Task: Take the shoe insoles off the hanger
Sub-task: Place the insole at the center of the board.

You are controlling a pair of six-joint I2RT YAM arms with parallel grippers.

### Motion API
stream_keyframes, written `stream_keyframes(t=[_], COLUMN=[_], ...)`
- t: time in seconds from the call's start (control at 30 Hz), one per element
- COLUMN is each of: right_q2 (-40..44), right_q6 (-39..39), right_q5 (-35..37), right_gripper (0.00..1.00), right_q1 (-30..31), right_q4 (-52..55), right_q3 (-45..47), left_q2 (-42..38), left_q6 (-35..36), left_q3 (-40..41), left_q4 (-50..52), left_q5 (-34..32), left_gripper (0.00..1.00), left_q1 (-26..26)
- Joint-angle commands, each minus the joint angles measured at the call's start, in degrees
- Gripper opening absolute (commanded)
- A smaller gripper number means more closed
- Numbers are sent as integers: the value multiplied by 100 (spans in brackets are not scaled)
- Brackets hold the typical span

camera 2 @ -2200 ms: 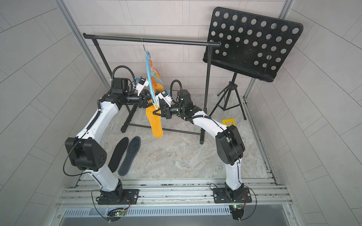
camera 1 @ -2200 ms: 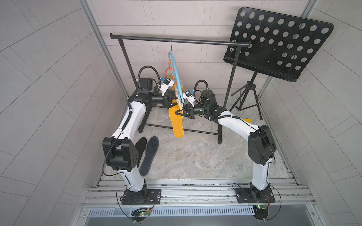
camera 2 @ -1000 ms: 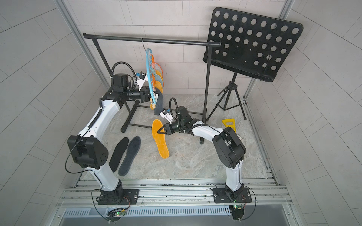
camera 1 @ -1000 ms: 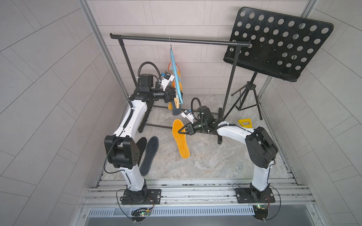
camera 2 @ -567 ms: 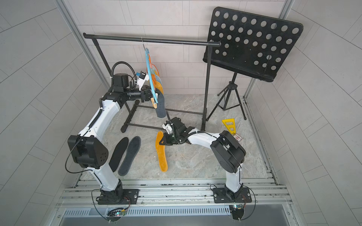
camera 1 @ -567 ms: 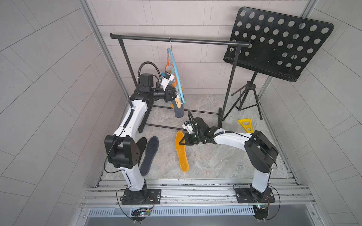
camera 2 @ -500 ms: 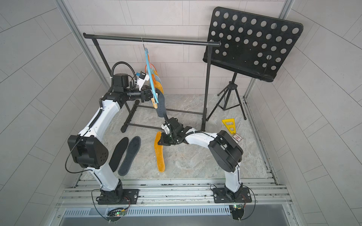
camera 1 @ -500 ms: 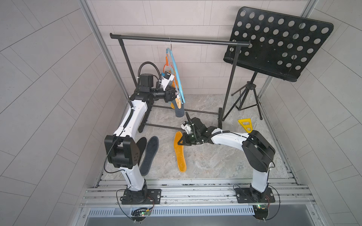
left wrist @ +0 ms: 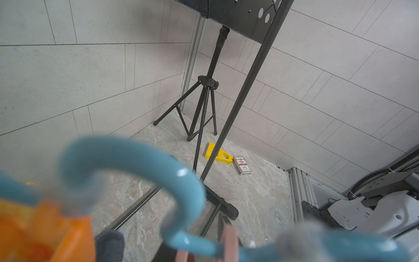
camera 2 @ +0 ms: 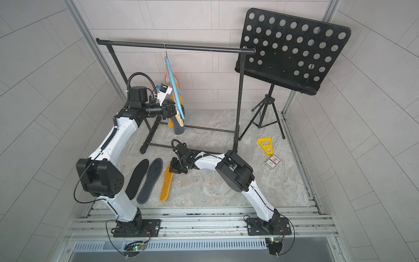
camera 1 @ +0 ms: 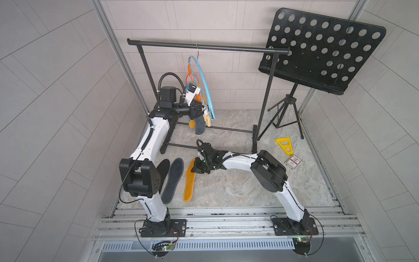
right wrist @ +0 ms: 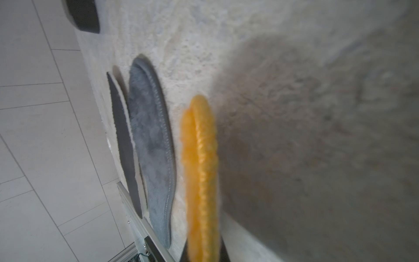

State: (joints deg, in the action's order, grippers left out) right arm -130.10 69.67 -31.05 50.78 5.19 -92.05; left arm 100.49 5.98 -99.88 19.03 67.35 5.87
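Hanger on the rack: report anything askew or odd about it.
The hanger hangs askew: its lower end slants away from under its hook, with the left gripper right at its clips.

A light-blue arched hanger [camera 1: 205,84] hangs by its silver hook, a dark grey insole [camera 1: 200,127] and orange insoles [camera 1: 192,123] clipped beneath. Side by side on the table [camera 2: 204,188] lie a black insole [camera 2: 136,179], a grey-blue insole [camera 2: 149,181] and an orange-yellow insole [camera 2: 165,186], one end pinched in my right gripper [camera 2: 174,169].

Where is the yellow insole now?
In both top views, the yellow insole is down by the floor, right of the grey insole, its far end held in the right hand.
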Motion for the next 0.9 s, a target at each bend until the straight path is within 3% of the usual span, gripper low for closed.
stream_keyframes(t=[0.0,0.13,0.37,0.43,0.63,0.73,0.87], right_q2=[-141,-392,-100,77,1450,2472,4178], right_q6=[337,249,-274,-591,-1631,-2569,-4439], right_q5=[4,-189,121,334,1238,1401,1667], right_gripper=[0,4,43,50,56,56,53], right_q1=[10,29,-7,-54,-306,-474,-686], right_q4=[140,560,1204,1556,1838,1849,2151], right_q3=[-309,-664,-661,-636,444,1243,2387], left_q2=[-169,-152,-152,-158,-144,-148,-170], left_q6=[-20,-106,-88,-83,-67,-18,-11], left_q3=[120,100,126,135,145,187,232], left_q4=[-49,-139,-136,-132,-114,-83,-70], left_q5=[0,-6,-20,-30,-46,-78,-159], left_gripper=[0,0,0,0,0,0,0], left_q1=[-33,-39,-58,-65,-101,-127,-147])
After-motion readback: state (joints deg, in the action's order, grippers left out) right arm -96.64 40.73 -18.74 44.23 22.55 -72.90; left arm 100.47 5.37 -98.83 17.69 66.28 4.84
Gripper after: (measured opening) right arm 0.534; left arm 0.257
